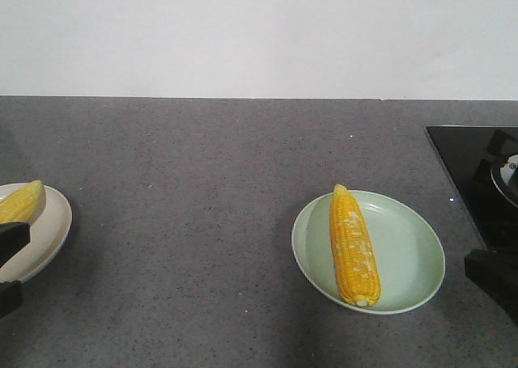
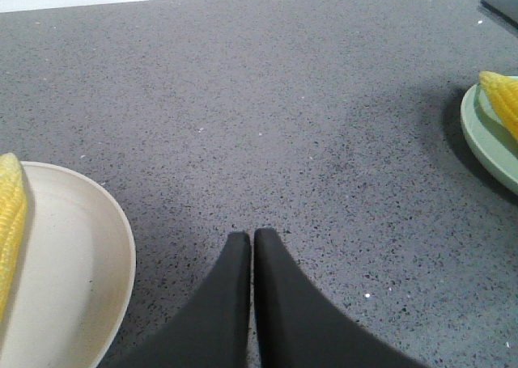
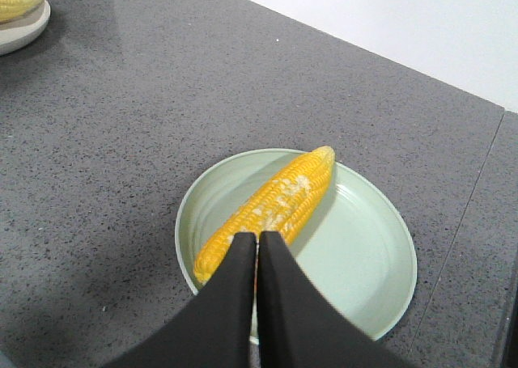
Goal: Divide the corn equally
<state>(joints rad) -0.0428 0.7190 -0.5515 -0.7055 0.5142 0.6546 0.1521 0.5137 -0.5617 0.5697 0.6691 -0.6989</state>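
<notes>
Lying beneath right jaws: bare countertop

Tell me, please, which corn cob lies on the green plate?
The fully visible cob at the right, on the green plate; the other cob rests on the cream plate.

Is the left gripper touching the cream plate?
Apart. In the left wrist view the shut left gripper hangs over bare grey countertop, with a clear strip of counter between it and the cream plate.
</notes>
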